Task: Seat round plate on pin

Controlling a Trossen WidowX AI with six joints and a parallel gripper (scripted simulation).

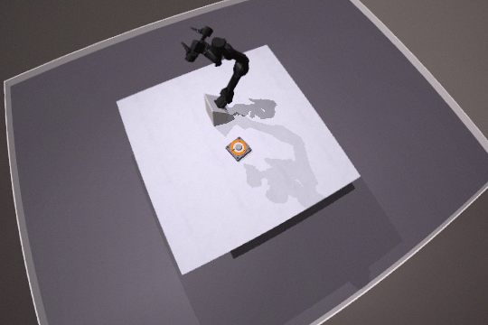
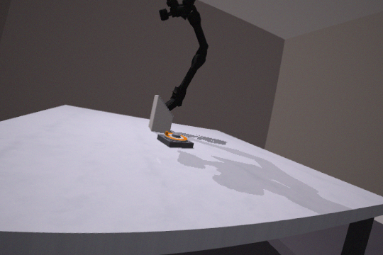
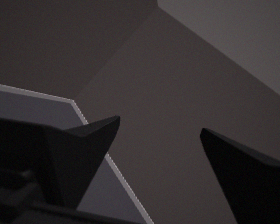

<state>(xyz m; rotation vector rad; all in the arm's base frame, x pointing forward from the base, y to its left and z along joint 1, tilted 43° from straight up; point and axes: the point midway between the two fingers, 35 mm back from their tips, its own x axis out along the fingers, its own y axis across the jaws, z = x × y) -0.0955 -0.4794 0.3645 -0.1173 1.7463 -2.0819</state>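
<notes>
The black parallel-jaw gripper (image 1: 193,38) is held released, high above the round orange-rimmed plate (image 1: 239,148) on its dark square base (image 1: 230,154)

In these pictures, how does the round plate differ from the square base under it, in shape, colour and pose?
The round plate is a ring with bright orange on it, while the base is a dark grey square. The plate is smaller and stays inside the base's edges, whose corners show around it. In the exterior view the plate lies flat on the base, and the base lies flat on the table. Both stand far below the open gripper, which touches neither.
</notes>
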